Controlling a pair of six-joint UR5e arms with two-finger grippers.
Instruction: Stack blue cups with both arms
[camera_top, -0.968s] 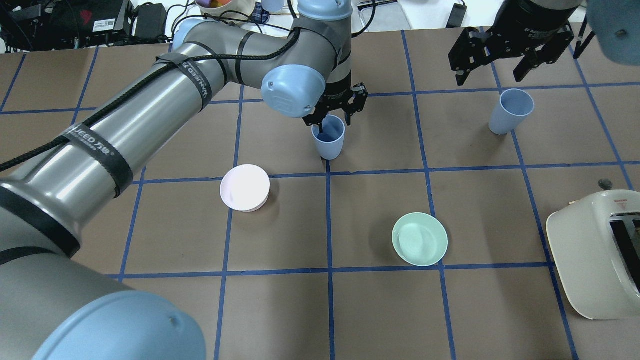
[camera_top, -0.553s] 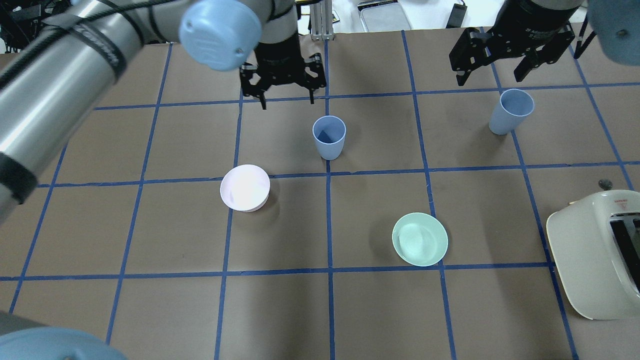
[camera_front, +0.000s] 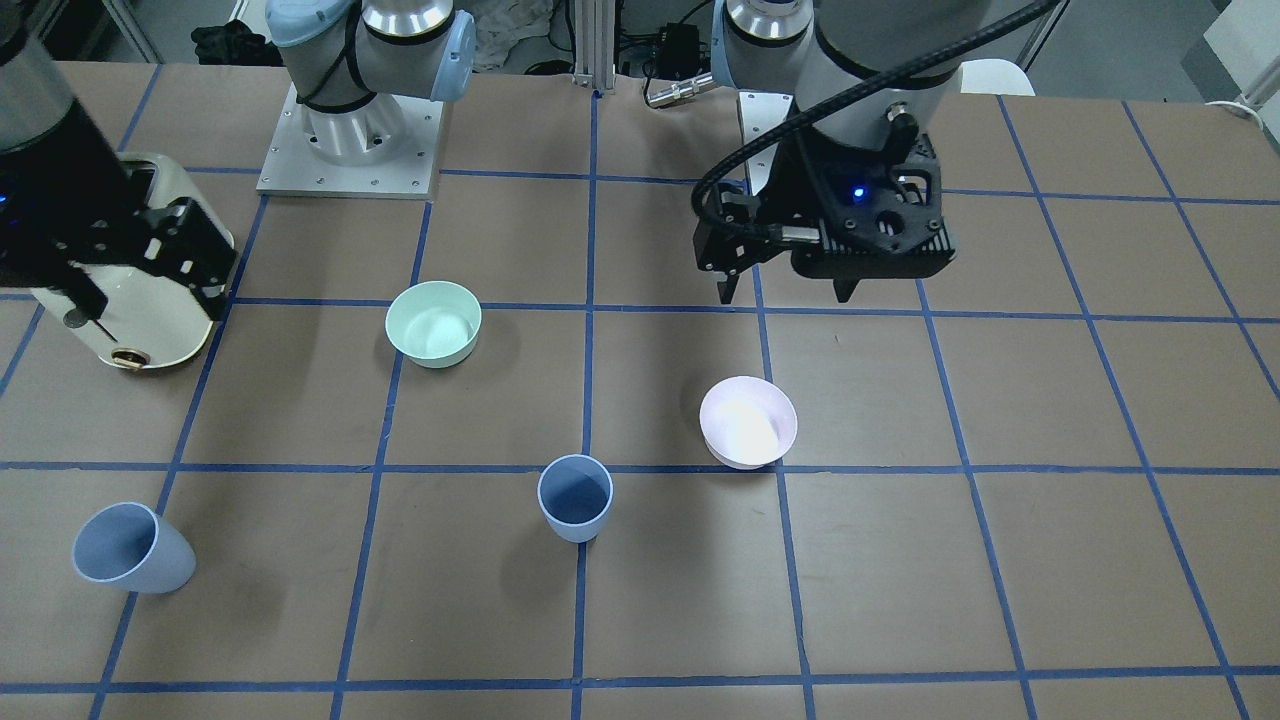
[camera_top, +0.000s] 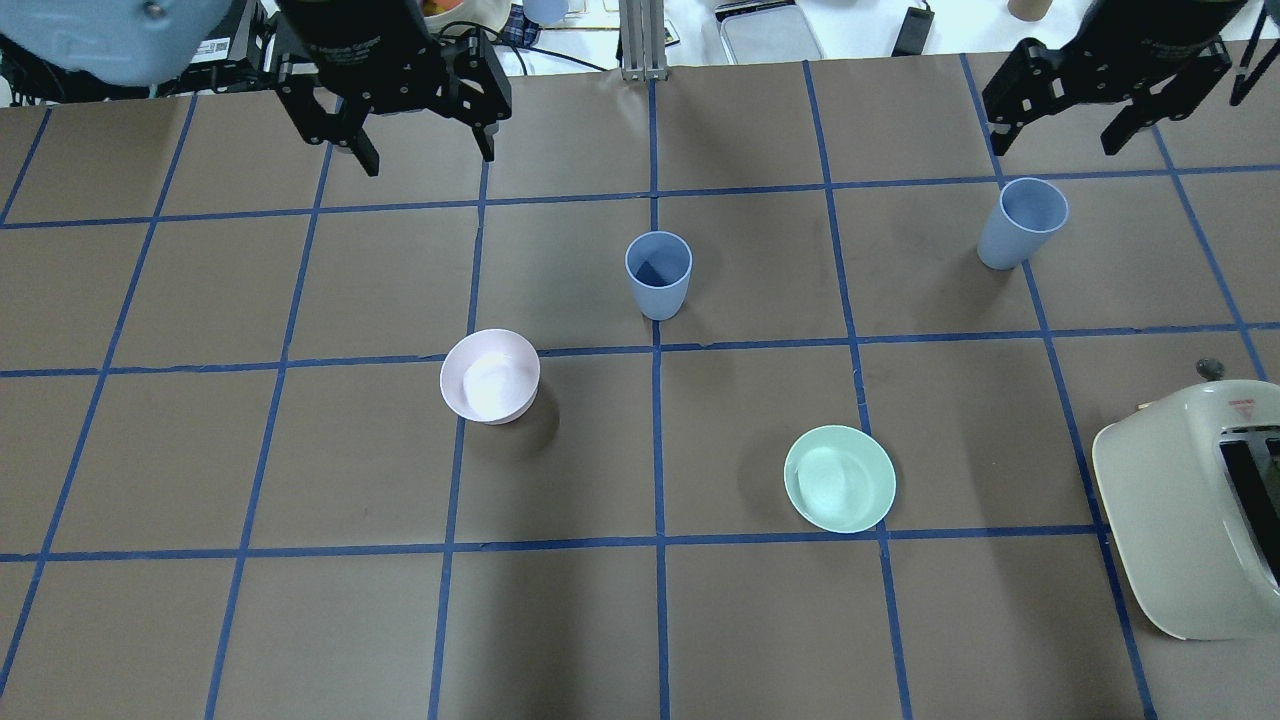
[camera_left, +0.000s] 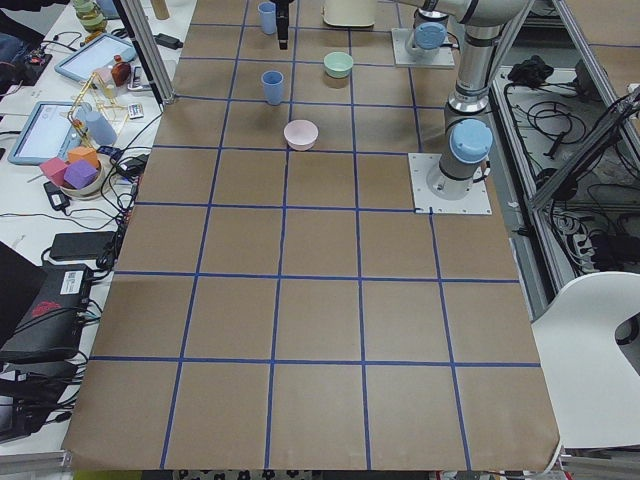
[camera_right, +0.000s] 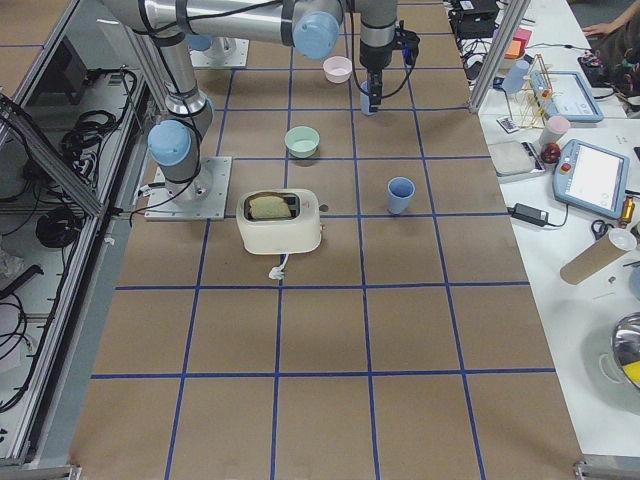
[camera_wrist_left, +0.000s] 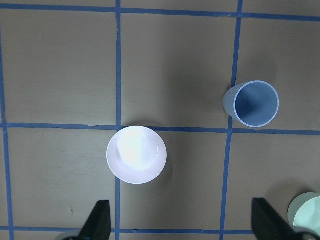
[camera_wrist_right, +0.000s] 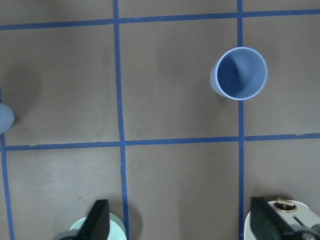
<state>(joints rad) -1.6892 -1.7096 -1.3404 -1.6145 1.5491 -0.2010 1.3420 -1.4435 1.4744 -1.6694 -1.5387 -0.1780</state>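
left pincer (camera_top: 431, 163) spread, blue cup (camera_top: 658, 275) off to its right; right pincer (camera_top: 1052, 138) spread, other cup (camera_top: 1020, 225) below it

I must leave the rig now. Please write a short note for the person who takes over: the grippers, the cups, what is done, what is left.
Left gripper: open, empty, raised.
Right gripper: open, empty, raised.
Middle cup: upright, at the centre.
Right cup: upright, on the right arm's side, well apart from the other.
Done: nothing stacked yet.
Left: grasp one cup and set it into the other.
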